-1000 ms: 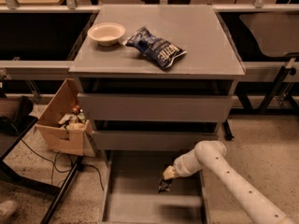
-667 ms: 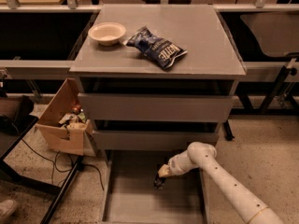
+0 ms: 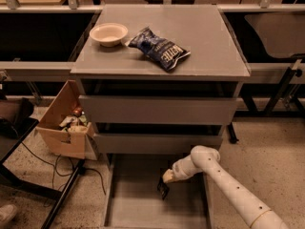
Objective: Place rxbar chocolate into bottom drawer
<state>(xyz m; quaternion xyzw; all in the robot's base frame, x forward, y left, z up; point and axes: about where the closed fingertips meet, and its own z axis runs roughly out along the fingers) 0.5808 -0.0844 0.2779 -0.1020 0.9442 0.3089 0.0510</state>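
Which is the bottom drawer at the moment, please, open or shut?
Open: the bottom drawer is pulled out, its grey floor showing, and the claw hangs over that floor.

Matt, smooth grey metal on the wide shallow bottom drawer tray [image 3: 128, 209] and flat cabinet top [image 3: 205, 37]. Crinkled glossy film on the dark blue chip bag [image 3: 159, 50], rough brown cardboard on the open box [image 3: 57, 142]. Smooth cream plastic shell on the arm [image 3: 228, 186] down to the pale gripper [image 3: 163, 191], low over the drawer floor.
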